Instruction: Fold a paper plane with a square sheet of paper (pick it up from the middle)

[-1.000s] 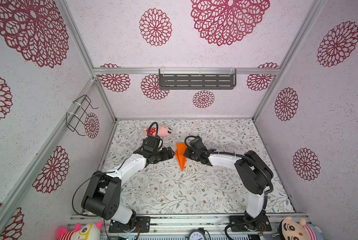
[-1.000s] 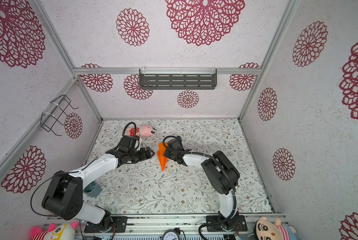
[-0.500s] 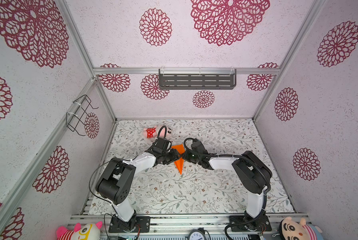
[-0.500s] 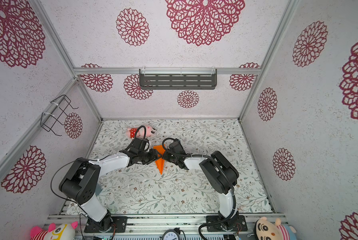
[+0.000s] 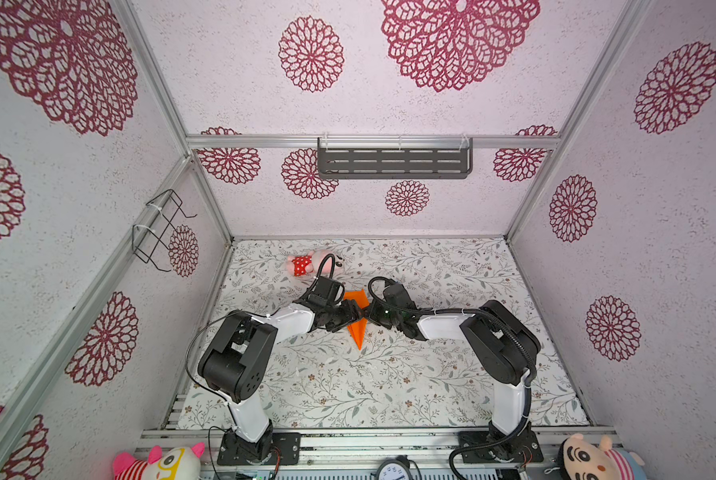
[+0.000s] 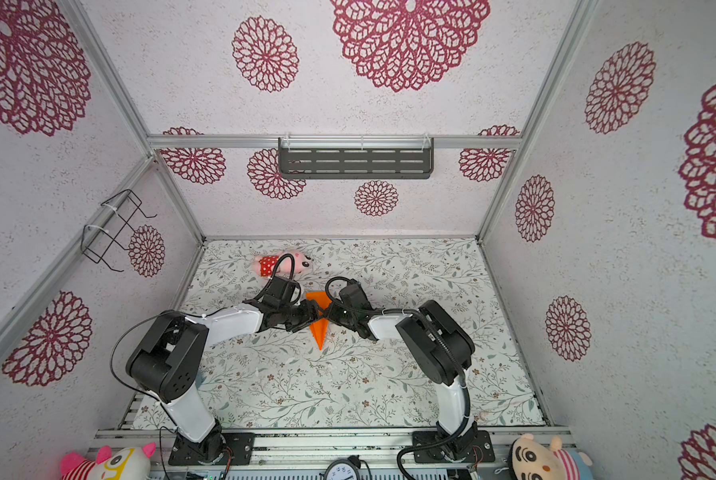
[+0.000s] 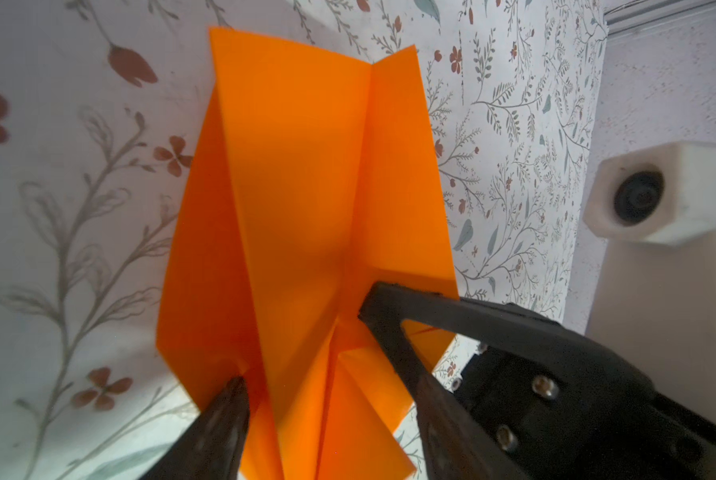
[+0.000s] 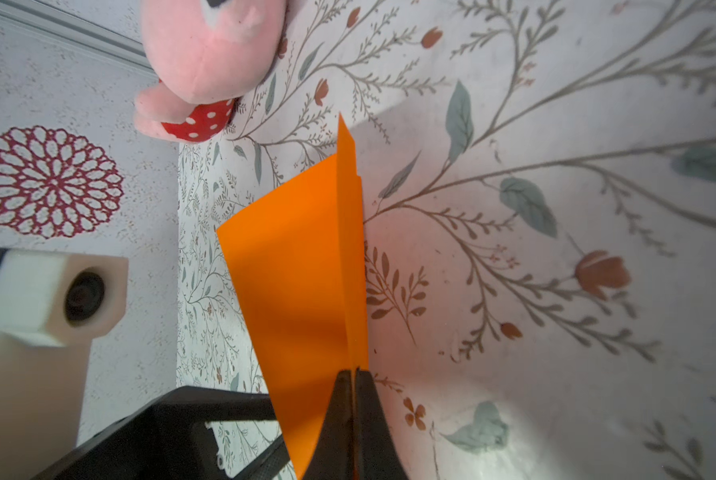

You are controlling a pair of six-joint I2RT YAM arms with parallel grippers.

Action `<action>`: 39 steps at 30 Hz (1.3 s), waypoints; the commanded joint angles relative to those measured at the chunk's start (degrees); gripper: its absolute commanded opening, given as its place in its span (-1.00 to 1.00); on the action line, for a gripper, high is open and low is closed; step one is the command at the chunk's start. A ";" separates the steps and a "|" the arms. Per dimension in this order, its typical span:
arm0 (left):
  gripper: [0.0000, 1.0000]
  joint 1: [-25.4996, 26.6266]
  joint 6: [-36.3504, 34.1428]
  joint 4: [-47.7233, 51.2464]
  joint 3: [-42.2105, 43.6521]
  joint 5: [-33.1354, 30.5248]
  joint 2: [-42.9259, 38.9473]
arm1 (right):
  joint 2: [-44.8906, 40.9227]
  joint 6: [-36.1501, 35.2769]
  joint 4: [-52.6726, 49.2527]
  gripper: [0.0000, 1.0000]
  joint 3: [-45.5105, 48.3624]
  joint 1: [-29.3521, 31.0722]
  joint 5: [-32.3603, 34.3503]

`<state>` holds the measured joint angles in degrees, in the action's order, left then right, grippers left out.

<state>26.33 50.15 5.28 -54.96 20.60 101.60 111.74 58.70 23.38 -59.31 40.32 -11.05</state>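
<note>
Now the left claw [image 5: 353, 311], newly arrived and open, is straddling the paper plane [image 7: 298, 187] (the right claw [image 8: 354, 374] is pinching its keel tight), likely readying a handover.

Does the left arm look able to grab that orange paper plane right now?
Probably yes. The left claw is open and already straddles part of the paper plane, with nothing between them. The right claw, shut on the plane's crease, sits close beside it but leaves that side free.
</note>
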 commanded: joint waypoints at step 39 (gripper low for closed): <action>-0.08 0.39 -0.17 1.32 2.42 -2.31 -2.94 | 2.13 2.28 2.99 -1.00 -0.81 -0.68 -2.40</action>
<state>26.63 51.44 4.16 -51.00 21.12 100.90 113.69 60.66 25.47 -59.31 39.90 -12.75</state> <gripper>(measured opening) 0.443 0.054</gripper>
